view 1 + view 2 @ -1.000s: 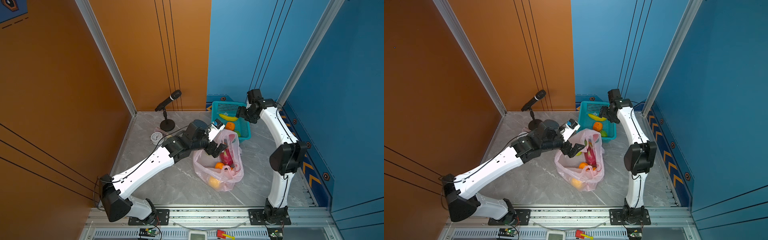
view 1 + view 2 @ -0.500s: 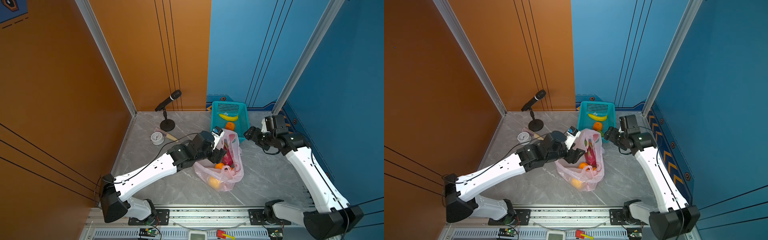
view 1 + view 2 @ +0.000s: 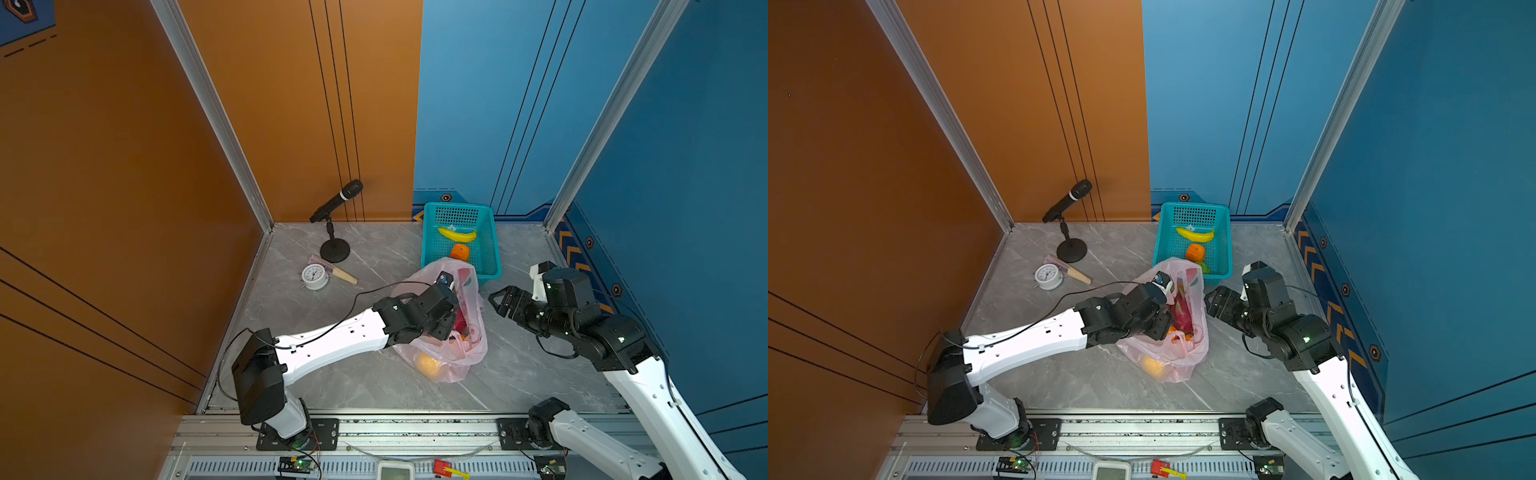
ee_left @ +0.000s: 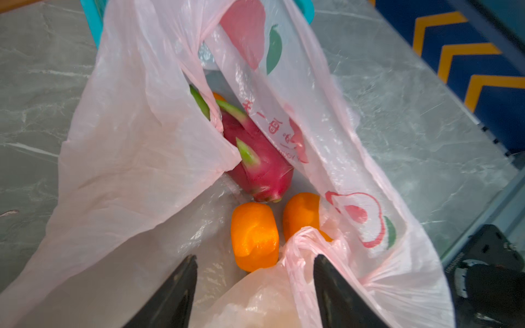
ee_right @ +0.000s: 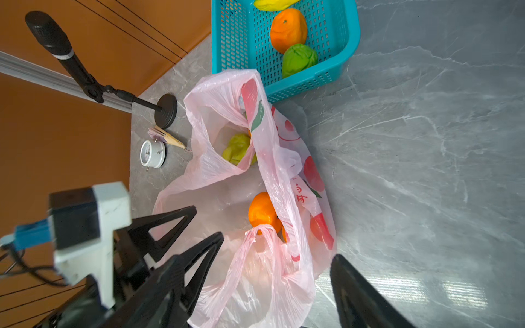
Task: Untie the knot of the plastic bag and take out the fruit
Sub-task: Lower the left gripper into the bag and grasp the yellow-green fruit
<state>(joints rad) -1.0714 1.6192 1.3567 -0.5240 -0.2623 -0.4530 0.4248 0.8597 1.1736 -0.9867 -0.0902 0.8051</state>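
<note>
The pink plastic bag [image 3: 453, 353] lies on the grey floor with its mouth wide open. The knot is out of view; a bunched handle loop [image 4: 304, 238] hangs loose. Inside lie fruit: a magenta dragon fruit [image 4: 261, 164], two orange tangerines [image 4: 254, 235] and a green bumpy one [image 5: 237, 147]. A yellow-orange one [image 3: 430, 363] shows through the film. My left gripper [image 4: 255, 258] reaches into the bag's mouth, open, with bag film and a tangerine just ahead of its tips. My right gripper [image 3: 498, 301] hovers open just right of the bag, holding nothing.
A teal basket [image 3: 492, 249] behind the bag holds a banana [image 3: 457, 235], a tangerine [image 3: 460, 251] and a green fruit [image 5: 298, 59]. A microphone on a stand [image 3: 334, 203], a small white clock [image 3: 314, 276] and a folded fan [image 3: 340, 272] stand at the back left.
My right arm swung from over the basket to the bag's right side. My left gripper pushed deeper into the bag's mouth and its jaws narrowed.
</note>
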